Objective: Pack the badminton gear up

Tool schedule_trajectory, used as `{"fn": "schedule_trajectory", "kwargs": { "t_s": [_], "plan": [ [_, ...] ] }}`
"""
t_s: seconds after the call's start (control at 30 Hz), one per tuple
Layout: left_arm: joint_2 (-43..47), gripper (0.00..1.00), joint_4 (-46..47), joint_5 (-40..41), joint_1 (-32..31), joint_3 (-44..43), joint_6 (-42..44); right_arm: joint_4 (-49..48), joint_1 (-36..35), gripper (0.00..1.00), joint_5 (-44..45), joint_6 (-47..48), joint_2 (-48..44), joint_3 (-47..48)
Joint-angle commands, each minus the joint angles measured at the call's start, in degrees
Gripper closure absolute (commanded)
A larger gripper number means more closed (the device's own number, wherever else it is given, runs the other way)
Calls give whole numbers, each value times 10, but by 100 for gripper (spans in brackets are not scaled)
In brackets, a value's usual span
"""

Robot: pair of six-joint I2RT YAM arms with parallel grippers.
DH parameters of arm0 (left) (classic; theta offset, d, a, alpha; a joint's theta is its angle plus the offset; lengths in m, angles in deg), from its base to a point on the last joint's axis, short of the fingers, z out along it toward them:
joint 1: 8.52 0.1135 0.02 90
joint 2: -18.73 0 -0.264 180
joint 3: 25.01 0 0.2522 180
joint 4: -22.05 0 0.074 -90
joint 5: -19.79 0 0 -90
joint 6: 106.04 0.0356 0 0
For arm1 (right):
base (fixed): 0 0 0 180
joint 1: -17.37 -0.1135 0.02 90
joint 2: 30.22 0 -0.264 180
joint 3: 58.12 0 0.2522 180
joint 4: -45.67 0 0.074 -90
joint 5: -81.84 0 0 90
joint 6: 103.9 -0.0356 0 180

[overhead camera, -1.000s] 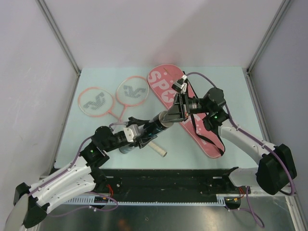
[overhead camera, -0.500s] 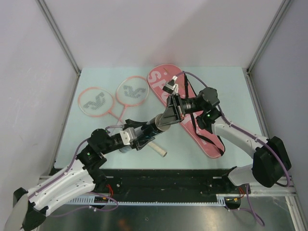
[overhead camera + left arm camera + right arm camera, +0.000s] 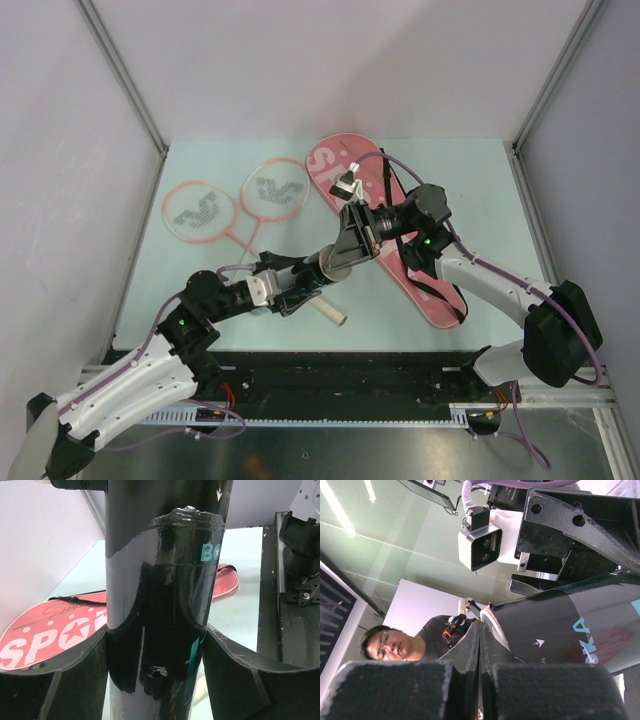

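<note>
Fingers on your left gripper clamp the glossy black cylindrical tube; right gripper, pads pressed together, meets its two-o'clock end. Likely closing it: hold steady.

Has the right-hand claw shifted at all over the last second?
Yes. The right claw has slid left across the pink bag, nearer the rackets, keeping to the black tube's end.

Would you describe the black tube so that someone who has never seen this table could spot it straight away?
On the pale green table, look where the two arms meet near the middle. The black tube is the glossy cylinder clamped in the left gripper, slanting toward the pink bag. Unlike the pink rackets lying flat, it is dark with teal lettering.
</note>
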Motion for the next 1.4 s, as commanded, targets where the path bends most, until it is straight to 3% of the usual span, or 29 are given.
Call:
{"fn": "schedule_trajectory", "kwargs": {
  "t_s": [0.0, 0.27, 0.47, 0.57, 0.63, 0.8, 1.0, 1.1, 1.13, 1.17, 1.2, 1.27, 1.37],
  "plan": [
    [-9, 99, 248, -93, -41, -37, -43, 230, -66, 100, 96, 105, 119, -58],
    [-16, 100, 269, -80, -41, -34, -68, 346, -45, 99, 234, 257, 97, -58],
    [-22, 100, 272, -31, -41, -34, -78, 380, -31, 86, 300, 322, 10, -57],
    [-31, 100, 273, -16, -41, -37, -84, 351, -20, 75, 267, 313, -11, -55],
    [-32, 100, 272, 0, -41, -34, -81, 343, -13, 62, 260, 316, -49, -46],
    [-38, 100, 266, 101, -41, -29, -83, 425, 35, 38, 230, 388, -137, 19],
    [-50, 100, 228, 196, -41, -53, -116, 458, 143, 17, 180, 472, -271, 19],
    [-47, 99, 213, 204, -41, -70, -132, 501, 163, 13, 188, 529, -306, 20],
    [-49, 99, 206, 216, -41, -77, -145, 541, 159, 12, 205, 595, -310, 19],
    [-51, 100, 188, 238, -41, -96, -183, 585, 139, 12, 302, 658, -317, 19],
    [-55, 100, 179, 254, -41, -108, -198, 590, 122, 12, 326, 679, -319, 17],
    [-69, 99, 133, 322, -41, -149, -265, 580, 59, 12, 386, 711, -311, 14],
    [-90, 99, 77, 355, -41, -206, -355, 515, -14, 12, 459, 756, -288, -4]
  ]
}}
